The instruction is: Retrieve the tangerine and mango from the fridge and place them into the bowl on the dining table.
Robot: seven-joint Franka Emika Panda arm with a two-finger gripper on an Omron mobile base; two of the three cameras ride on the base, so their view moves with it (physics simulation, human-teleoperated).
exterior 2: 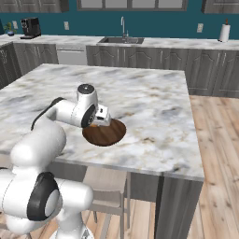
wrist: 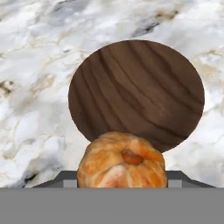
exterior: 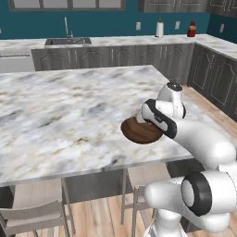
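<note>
Marble fills most of the left base view: the desk [exterior: 69,111] with its white-grey veined top carries the dark-brown wooden bowl [exterior: 139,132] near its right front edge. The white arm reaches in from the lower right and its hand hangs over the bowl's right side, covering part of the rim. Two pale chairs [exterior: 37,208] stand tucked under the desk's near edge.

From the right base view, the same bowl [exterior 2: 109,134] lies on the desk [exterior 2: 154,107], with the arm's hand over its left rim. A sink [exterior 2: 120,40] sits in the wall counter behind.

Looking down through the hand view, the gripper [wrist: 122,181] is clenched on the tangerine [wrist: 122,162], which sits between the finger tips at the bottom of the picture. Below it lies the bowl [wrist: 136,87], with nothing inside, on the marble.
</note>
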